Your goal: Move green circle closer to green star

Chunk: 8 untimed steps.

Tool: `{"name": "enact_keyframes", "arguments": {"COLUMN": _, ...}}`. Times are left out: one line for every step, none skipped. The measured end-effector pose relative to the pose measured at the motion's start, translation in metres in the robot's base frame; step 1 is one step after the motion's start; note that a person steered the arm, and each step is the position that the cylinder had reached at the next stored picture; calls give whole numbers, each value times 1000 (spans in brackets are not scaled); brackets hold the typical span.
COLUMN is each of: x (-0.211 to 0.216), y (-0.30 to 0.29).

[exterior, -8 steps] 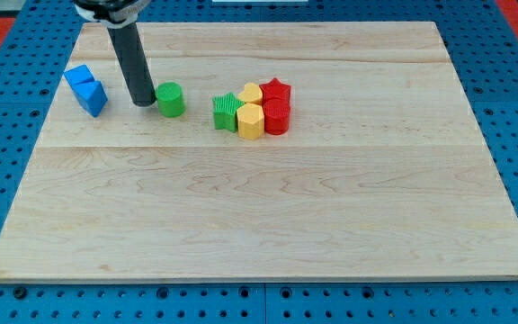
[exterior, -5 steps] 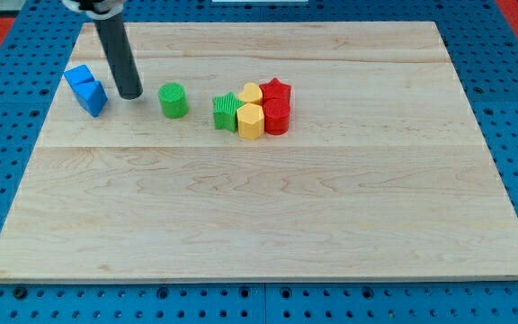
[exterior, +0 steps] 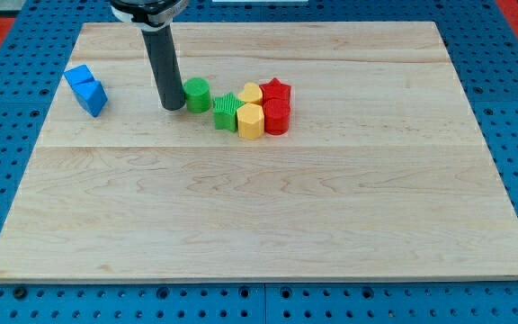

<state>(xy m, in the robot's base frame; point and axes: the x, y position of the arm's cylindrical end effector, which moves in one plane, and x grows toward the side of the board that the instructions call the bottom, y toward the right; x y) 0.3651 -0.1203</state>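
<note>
The green circle (exterior: 197,94) stands on the wooden board (exterior: 259,198), just left of and slightly above the green star (exterior: 227,112), nearly touching it. My tip (exterior: 173,106) rests on the board right against the circle's left side. The green star sits at the left end of a tight cluster of blocks.
The cluster holds a yellow heart (exterior: 250,93), a yellow hexagon (exterior: 251,121), a red star (exterior: 276,90) and a red cylinder (exterior: 277,116). Two blue blocks (exterior: 85,87) lie near the board's left edge. A blue pegboard surrounds the board.
My tip swung left toward the blue blocks, then came back right and pushed the green circle rightward until it sits next to the green star.
</note>
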Motion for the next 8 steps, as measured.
{"name": "enact_keyframes", "arguments": {"x": -7, "y": 1}}
{"name": "enact_keyframes", "arguments": {"x": -14, "y": 2}}
{"name": "enact_keyframes", "arguments": {"x": -15, "y": 1}}
{"name": "enact_keyframes", "arguments": {"x": -22, "y": -2}}
{"name": "enact_keyframes", "arguments": {"x": -35, "y": -2}}
{"name": "enact_keyframes", "arguments": {"x": -35, "y": 11}}
{"name": "enact_keyframes", "arguments": {"x": -35, "y": 31}}
{"name": "enact_keyframes", "arguments": {"x": -35, "y": 40}}
